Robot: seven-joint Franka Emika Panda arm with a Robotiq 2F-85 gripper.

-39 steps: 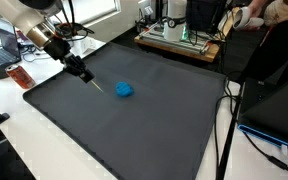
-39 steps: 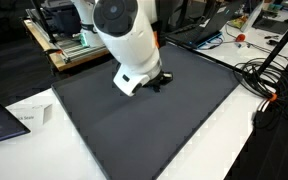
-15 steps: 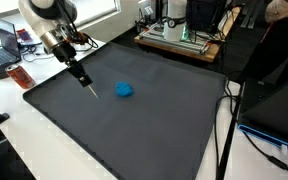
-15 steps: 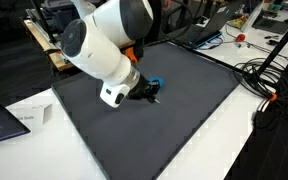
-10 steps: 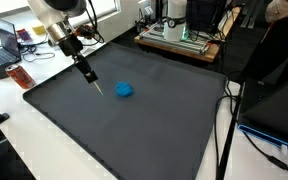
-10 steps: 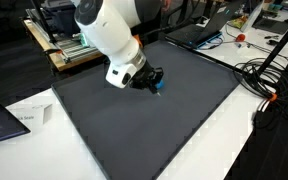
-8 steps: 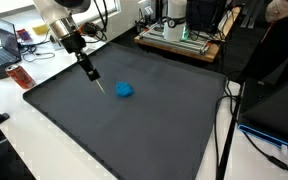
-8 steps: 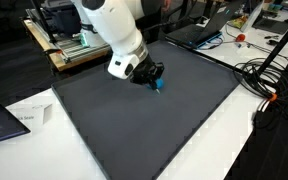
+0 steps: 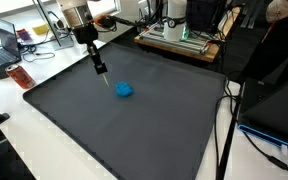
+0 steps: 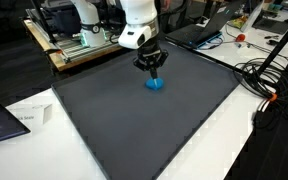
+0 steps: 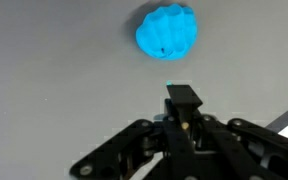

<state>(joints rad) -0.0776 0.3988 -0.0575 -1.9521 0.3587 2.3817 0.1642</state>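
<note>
A crumpled blue lump [image 9: 125,89] [image 10: 156,83] lies on the dark grey mat [image 9: 134,130] [image 10: 114,125]. My gripper [image 9: 100,68] [image 10: 153,66] hangs just above and beside the lump, pointing down. It is shut on a thin pale stick whose tip [image 9: 105,82] ends close to the lump. In the wrist view the gripper [image 11: 182,110] fills the bottom, the stick juts from between the jaws with a speck of blue at its end, and the lump [image 11: 167,32] sits above it. Whether the tip touches the lump is unclear.
A red can [image 9: 21,77] and a laptop [image 9: 4,50] sit off the mat's edge. Lab equipment [image 9: 179,38] stands behind the far edge. Cables [image 10: 269,75] trail over the white table, with a paper sheet [image 10: 29,117] near another corner.
The arm has swung upright and carried the gripper along the mat toward the blue lump. The jaws have stayed shut on the stick, and the lump has not moved.
</note>
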